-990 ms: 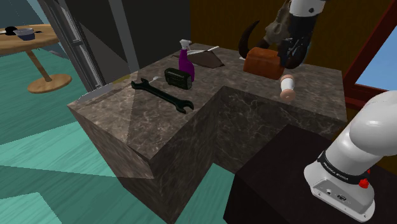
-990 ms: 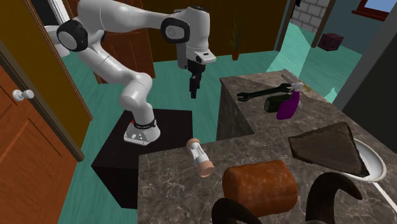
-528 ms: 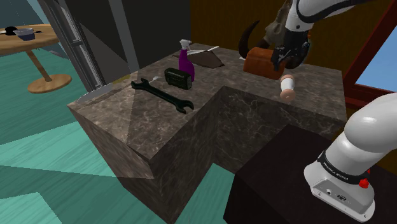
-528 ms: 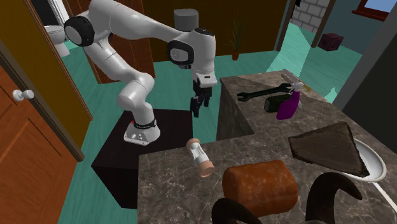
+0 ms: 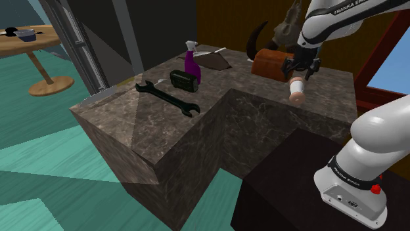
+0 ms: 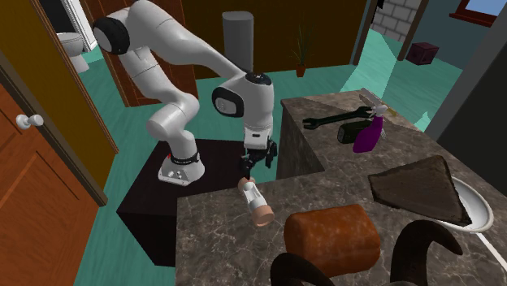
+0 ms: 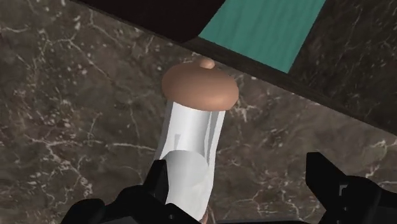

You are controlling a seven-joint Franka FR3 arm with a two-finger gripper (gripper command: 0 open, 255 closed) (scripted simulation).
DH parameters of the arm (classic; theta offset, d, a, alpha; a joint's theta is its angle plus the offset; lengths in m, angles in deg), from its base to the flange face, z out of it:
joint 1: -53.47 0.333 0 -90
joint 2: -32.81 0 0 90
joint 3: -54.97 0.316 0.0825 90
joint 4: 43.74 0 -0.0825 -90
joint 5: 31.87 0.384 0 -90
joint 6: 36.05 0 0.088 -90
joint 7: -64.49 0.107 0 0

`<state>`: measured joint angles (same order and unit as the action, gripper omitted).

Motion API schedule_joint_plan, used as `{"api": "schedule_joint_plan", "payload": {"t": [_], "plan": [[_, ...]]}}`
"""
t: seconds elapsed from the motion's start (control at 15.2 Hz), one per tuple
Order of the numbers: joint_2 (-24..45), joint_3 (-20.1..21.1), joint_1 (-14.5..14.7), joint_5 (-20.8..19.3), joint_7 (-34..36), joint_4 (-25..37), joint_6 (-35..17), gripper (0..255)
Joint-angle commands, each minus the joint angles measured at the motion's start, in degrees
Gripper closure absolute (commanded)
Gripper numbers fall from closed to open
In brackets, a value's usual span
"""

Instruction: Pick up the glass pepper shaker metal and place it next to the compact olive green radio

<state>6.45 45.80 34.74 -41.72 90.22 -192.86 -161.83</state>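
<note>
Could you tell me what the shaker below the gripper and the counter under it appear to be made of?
Shaker: the body looks like clear, glossy glass, pale and see-through with streaky highlights. Its domed cap is matte tan, possibly wood or plastic. Counter: dark brown polished stone, marble-like, judging by the white veins.

your pepper shaker lies on bare counter, with a brown block near behind it. radio: purple spray bottle just beside it, wrench near in front. you have bare counter between the radio and the counter's inner edge.
</note>
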Motion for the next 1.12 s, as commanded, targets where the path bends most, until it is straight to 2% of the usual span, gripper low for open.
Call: {"api": "schedule_joint_plan", "payload": {"t": [0.0,0.26,0.73,1.06], "plan": [[2.6,-1.1,-2.0,-0.2,3.1,-0.4,-3.8,0],[7.3,-3.0,-5.2,-0.3,8.1,-1.1,-10.2,0],[12.6,-3.8,-5.2,-0.2,7.9,-2.9,-17.4,0],[12.6,-3.8,-5.2,-0.2,7.9,-2.9,-17.4,0]]}}
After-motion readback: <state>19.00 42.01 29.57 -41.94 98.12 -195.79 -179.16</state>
